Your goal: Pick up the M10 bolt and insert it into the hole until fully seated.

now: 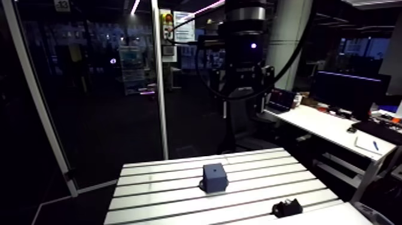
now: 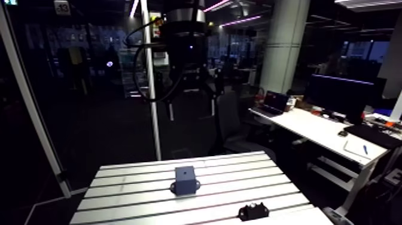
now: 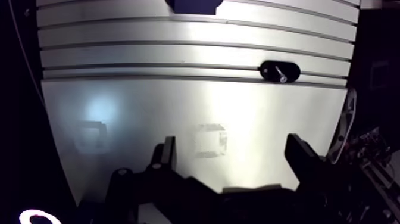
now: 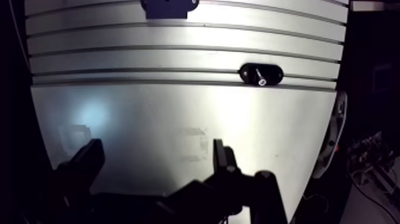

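Hanging high over the slotted aluminium worktop, the jaws stand wide apart and hold nothing, with only bare plate between them in the wrist view. The M10 bolt shows as a small bright metal glint in a black oval holder at the near right of the worktop. It is too small to tell whether it stands upright or lies flat. The dark blue square block with the hole in its top face sits mid-worktop, well apart from the holder, to its far left. The step in hand looks to be the approach for the pick, with nothing of the task done yet. To do it well, bring the wrist across until the bolt lies centred between the open jaws. Descend straight and slowly, clear of the holder's black rim. Close on the shank or head squarely, so the bolt hangs true for the later insertion.
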